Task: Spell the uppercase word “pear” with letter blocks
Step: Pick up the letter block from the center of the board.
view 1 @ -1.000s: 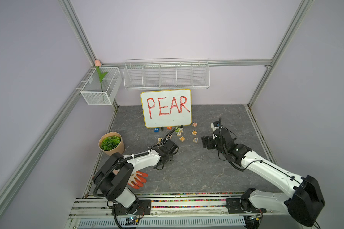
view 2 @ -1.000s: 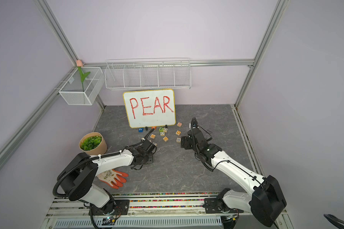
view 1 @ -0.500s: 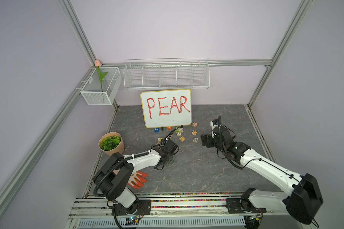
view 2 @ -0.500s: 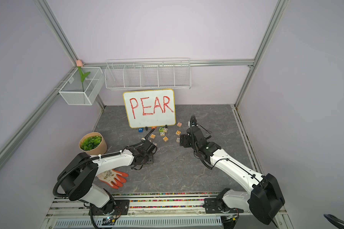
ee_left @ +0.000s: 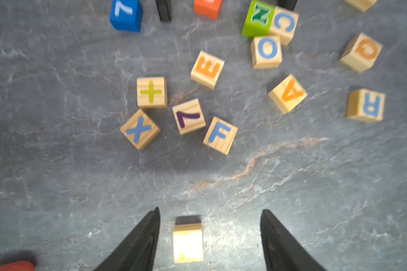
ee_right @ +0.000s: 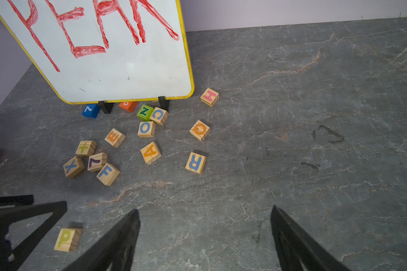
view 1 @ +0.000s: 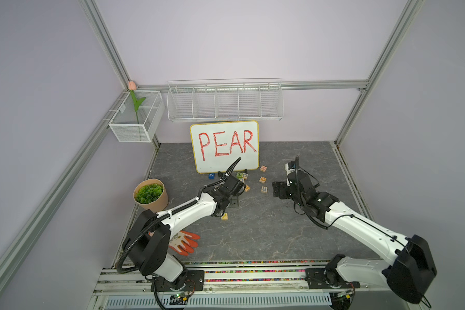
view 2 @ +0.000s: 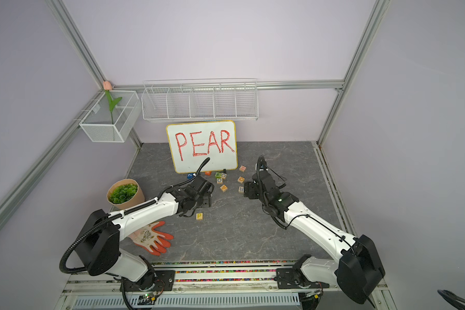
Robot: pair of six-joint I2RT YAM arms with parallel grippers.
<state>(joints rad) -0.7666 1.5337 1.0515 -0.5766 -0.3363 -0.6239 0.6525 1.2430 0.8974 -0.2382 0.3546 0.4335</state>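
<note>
Starting nearest the robot's base, you will find the left gripper point(ee_left: 210, 211) with its black fingers point(ee_left: 139, 241) parted and holding nothing. The light-wood cube printed with a greenish P point(ee_right: 67, 239) sits on the grey marbled tabletop point(ee_left: 315, 176) between them, bare table showing on either side, so it is straddled, not gripped. You may take that first letter as placed, alone and well apart from the rest. The right gripper point(ee_right: 204, 209) is also wide open and empty, hovering over bare table. Beyond the P block, ahead of the left jaws, lies a tight knot of like wooden cubes: the X cube point(ee_left: 140, 129), the 7 cube point(ee_left: 189, 116), the F cube point(ee_left: 220, 135) and the plus-sign cube point(ee_left: 152, 92). Just past them sits the light-wood cube with the orange E point(ee_left: 207, 69), turned askew to the jaw line. In my judgement your next move turns on this: E lies ahead of the left jaws but behind that knot, and the left arm is the nearer one. The cube with the red-orange A point(ee_left: 288, 93) lies off toward the right arm's side, and the cube with the blue-grey R point(view 2: 241, 189) further that way, ahead of the right jaws. Farthest back stands the yellow-rimmed whiteboard point(view 1: 224, 146) with PEAR handwritten in red.
</note>
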